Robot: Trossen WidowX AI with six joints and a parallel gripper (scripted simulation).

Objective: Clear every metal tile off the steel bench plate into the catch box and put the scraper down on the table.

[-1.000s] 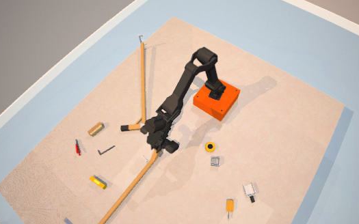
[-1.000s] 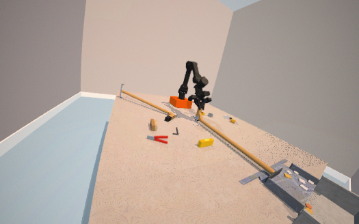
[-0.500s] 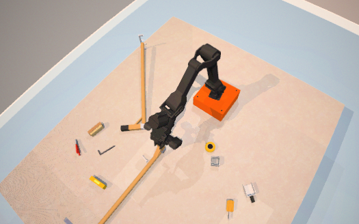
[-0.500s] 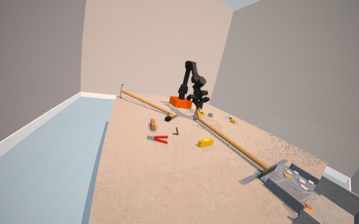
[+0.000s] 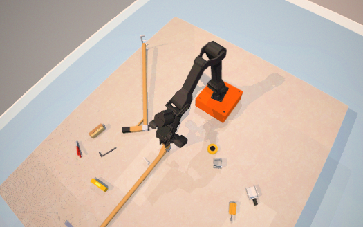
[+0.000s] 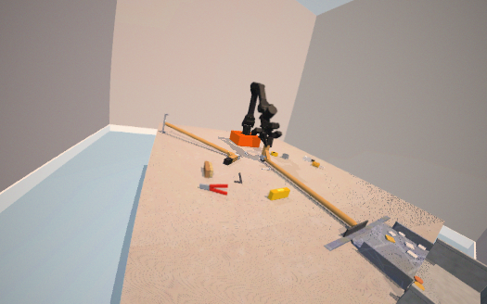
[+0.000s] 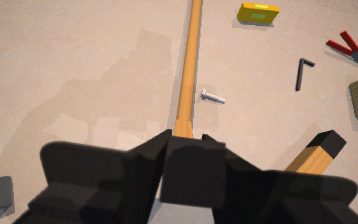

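Observation:
My gripper (image 5: 166, 145) (image 6: 267, 147) (image 7: 186, 136) is shut on the short upright grip of the long scraper. The scraper's wooden handle (image 5: 135, 188) (image 6: 312, 185) (image 7: 189, 65) runs away low over the table. Its dark blade (image 6: 357, 229) is at the near end of the steel bench plate (image 6: 371, 236), by the grey cross strip. Several pale tiles (image 6: 412, 254) and a yellow tile (image 6: 390, 238) lie on the plate beyond the blade. An orange tile (image 6: 418, 280) and another yellow tile (image 6: 419, 286) lie at the near side of the grey catch box (image 6: 465, 261). Blade contact is unclear.
A second long-handled tool (image 5: 144, 83) (image 6: 200, 139) lies left of the arm. A bolt (image 5: 146, 160) (image 7: 213, 97), hex key (image 5: 108, 152), yellow block (image 5: 99, 185), red pliers (image 6: 218, 186) and wooden block (image 6: 209, 170) lie nearby. A tape roll (image 5: 212, 149) and screwdriver (image 5: 232, 208) lie right.

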